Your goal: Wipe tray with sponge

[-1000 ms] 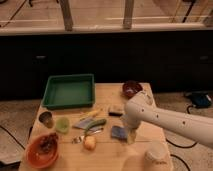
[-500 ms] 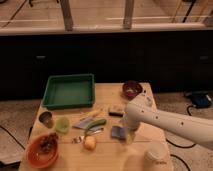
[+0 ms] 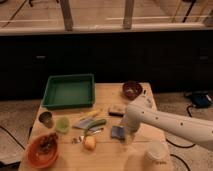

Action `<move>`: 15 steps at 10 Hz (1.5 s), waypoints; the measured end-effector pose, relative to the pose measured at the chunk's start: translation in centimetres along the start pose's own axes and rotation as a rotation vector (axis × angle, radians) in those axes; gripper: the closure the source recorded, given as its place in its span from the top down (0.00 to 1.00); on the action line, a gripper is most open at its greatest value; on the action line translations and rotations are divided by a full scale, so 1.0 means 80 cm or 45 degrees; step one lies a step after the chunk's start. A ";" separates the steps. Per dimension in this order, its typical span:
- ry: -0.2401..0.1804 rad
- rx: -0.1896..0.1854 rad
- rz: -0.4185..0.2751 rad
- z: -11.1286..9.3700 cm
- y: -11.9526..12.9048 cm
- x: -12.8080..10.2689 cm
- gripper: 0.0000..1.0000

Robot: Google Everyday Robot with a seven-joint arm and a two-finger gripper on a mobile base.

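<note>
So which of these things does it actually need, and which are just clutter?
Needed: large square green plastic tray; small flat blue-grey sponge, gripper right beside it.
Clutter: round orange bowl; dark red bowl; tan-topped dark block.

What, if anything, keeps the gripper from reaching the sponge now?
Probably nothing, so likely yes: the gripper sits right at the right edge of the sponge, and the block lies apart behind it.

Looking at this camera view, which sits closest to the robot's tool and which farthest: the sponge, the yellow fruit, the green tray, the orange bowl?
The tool hangs over the table's right part, towards the front.
1. Sponge: right beside it, on the image-left.
2. Yellow fruit: further left.
3. Green tray, back left.
4. Orange bowl, front left: farthest.
</note>
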 end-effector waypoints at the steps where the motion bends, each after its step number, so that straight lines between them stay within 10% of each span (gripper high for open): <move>1: -0.003 -0.004 0.001 0.001 0.002 0.000 0.68; 10: 0.016 0.015 0.002 -0.043 -0.008 -0.001 0.05; 15: 0.029 0.053 -0.026 -0.075 -0.038 -0.012 0.01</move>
